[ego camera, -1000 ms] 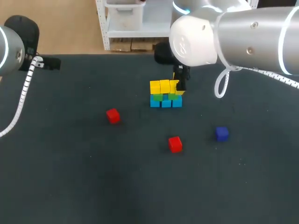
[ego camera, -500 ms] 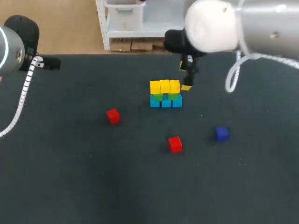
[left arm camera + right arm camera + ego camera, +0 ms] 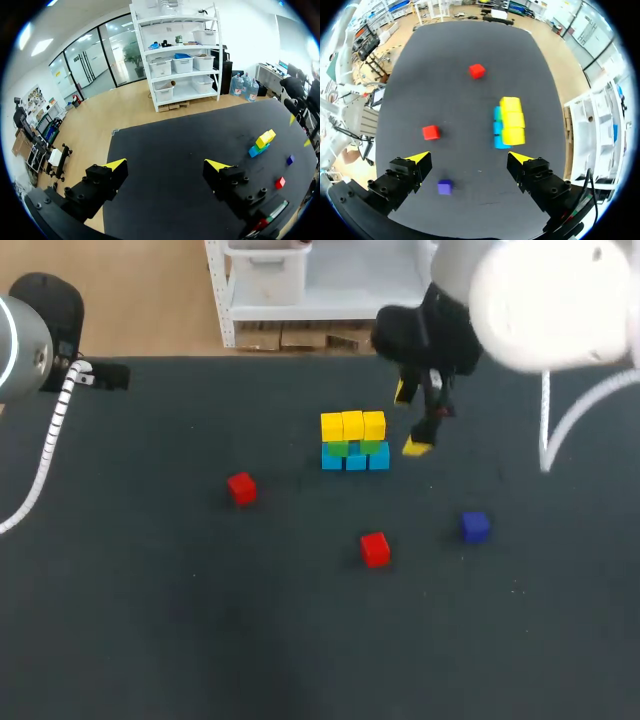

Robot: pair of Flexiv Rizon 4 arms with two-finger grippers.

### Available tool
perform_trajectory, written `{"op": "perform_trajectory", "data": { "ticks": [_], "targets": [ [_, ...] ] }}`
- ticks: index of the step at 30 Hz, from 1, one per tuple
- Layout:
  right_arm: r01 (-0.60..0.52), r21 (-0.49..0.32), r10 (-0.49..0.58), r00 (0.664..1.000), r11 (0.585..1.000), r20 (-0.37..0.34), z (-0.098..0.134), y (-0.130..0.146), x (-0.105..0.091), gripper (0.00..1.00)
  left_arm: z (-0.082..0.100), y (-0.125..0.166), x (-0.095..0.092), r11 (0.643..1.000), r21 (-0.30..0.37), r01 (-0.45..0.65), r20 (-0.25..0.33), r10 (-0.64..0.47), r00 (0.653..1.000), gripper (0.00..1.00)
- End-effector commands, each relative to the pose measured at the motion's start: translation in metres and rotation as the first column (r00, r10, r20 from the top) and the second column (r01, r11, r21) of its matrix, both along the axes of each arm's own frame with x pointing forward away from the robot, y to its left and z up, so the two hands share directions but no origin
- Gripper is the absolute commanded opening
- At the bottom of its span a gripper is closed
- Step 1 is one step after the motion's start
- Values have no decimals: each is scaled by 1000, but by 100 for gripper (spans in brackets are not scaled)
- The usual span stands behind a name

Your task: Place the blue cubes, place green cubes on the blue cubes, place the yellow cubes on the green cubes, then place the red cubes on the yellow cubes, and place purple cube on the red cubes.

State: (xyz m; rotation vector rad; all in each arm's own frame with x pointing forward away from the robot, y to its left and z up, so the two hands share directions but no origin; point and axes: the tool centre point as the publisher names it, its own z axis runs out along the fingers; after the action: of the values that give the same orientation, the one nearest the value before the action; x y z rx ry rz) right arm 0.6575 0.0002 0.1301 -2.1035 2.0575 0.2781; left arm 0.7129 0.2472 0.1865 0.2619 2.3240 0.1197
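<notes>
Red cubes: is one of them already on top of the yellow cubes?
No, both red cubes lie on the table, apart from the yellow cubes.

- Stack (image 3: 354,443), upright: blue row (image 3: 355,462) on the table, green row (image 3: 338,449) on it, yellow row (image 3: 353,425) of three on top.
- Red cube (image 3: 241,487) loose, left of stack.
- Second red cube (image 3: 375,549) on stack's near side.
- Purple cube (image 3: 475,526) alone, right of it.

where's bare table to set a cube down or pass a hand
Bare table: the near edge, in front of the red cubes and purple cube, and the far left. Crowded beside the stack, where the right gripper hovers.
</notes>
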Motion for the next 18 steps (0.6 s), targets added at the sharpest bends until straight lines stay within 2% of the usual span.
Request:
{"op": "perform_trajectory", "data": {
  "ticks": [1, 10, 18],
  "targets": [
    [20, -12, -18, 986, 1000, 168, -9, 5, -51, 100, 0, 1, -1, 1000, -2, 3, 0, -3, 1000, 100],
    [-1, -83, 14, 989, 997, 151, -45, 18, -65, 100, 0, 1, -1, 1000, -2, 3, 0, -3, 1000, 100],
    [-7, -93, 18, 993, 996, 113, -64, 24, -66, 100, 0, 1, -1, 1000, -2, 3, 0, -3, 1000, 100]
  ]
}}
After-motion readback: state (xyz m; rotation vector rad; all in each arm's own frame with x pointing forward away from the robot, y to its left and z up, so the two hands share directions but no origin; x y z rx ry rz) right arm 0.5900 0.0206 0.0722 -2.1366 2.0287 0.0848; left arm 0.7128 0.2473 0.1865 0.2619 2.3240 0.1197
